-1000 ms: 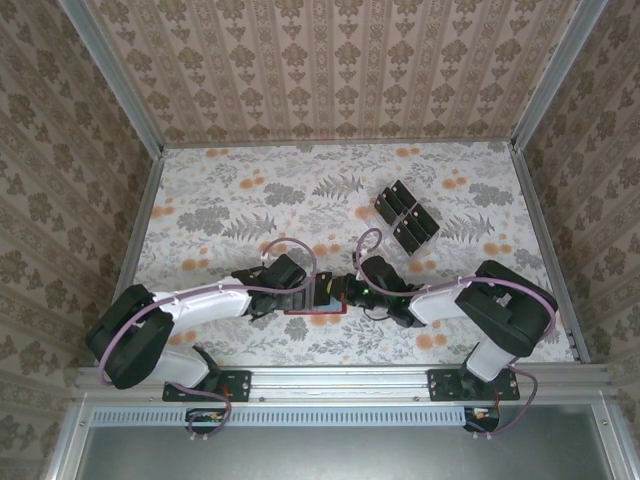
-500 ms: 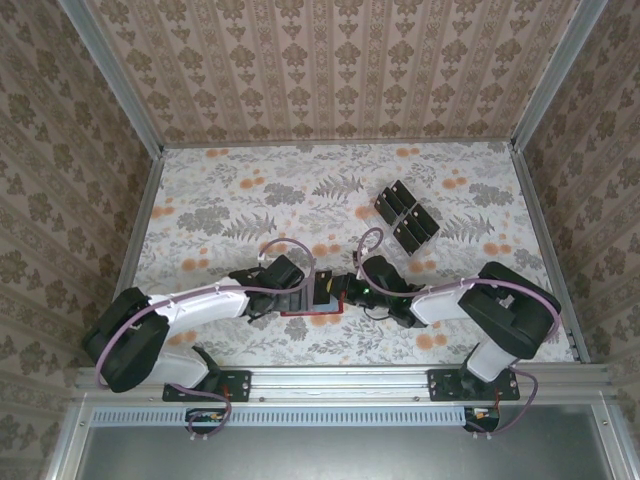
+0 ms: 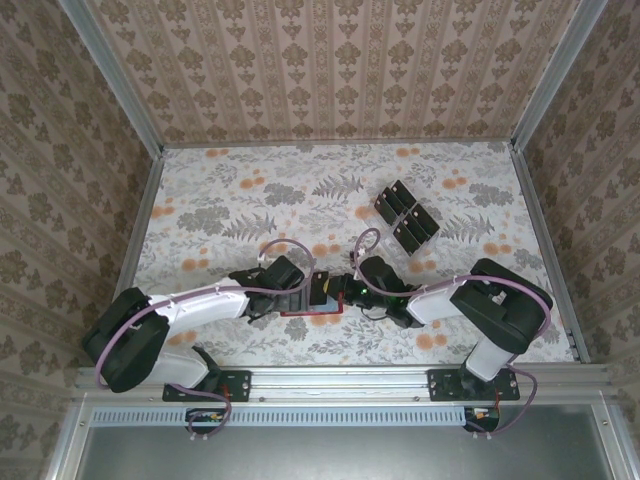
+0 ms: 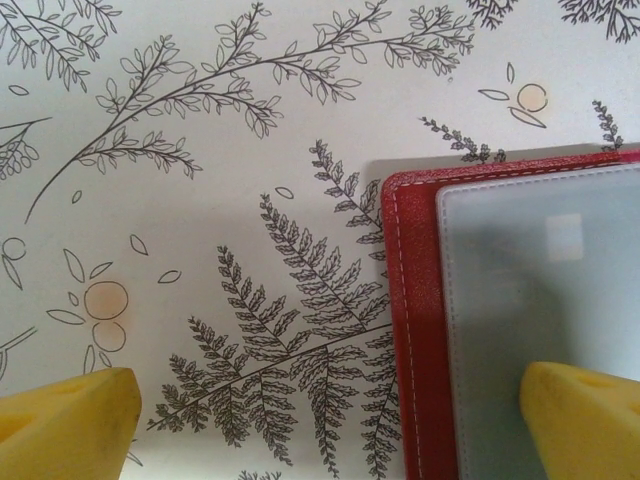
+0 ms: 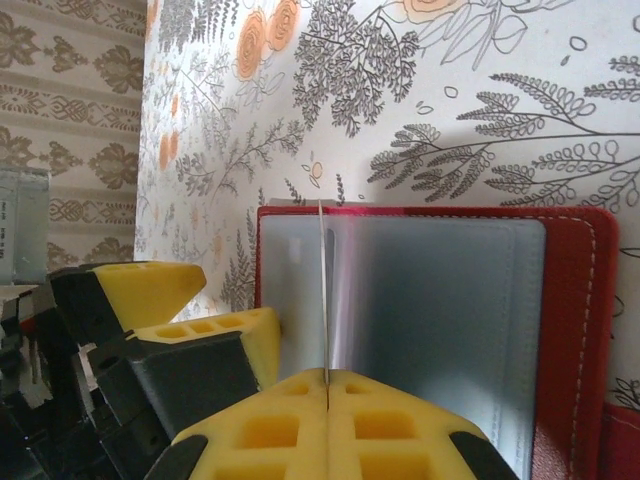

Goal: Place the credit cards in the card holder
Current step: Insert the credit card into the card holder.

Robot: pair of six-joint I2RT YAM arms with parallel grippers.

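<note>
The red card holder [image 3: 312, 309] lies open on the table between the two arms, its grey clear sleeves [image 4: 520, 280] facing up. My left gripper [image 4: 325, 420] is open and straddles the holder's left edge. One yellow finger [image 4: 585, 415] rests on the sleeve and the other hangs over the bare table. My right gripper [image 5: 327, 385] is shut on a thin black card [image 5: 323, 290] standing edge-on over the holder [image 5: 575, 330]. Black credit cards [image 3: 405, 215] stand in a clear tray at the back right.
The left gripper's yellow and black fingers [image 5: 170, 330] sit close beside the right gripper at the holder's left edge. Patterned walls close in the table [image 3: 230, 200] on three sides. The arm bases are bolted to the rail [image 3: 340, 378] at the near edge.
The right arm has shifted slightly left toward the holder. Both grippers keep their state and the holder has not moved.
</note>
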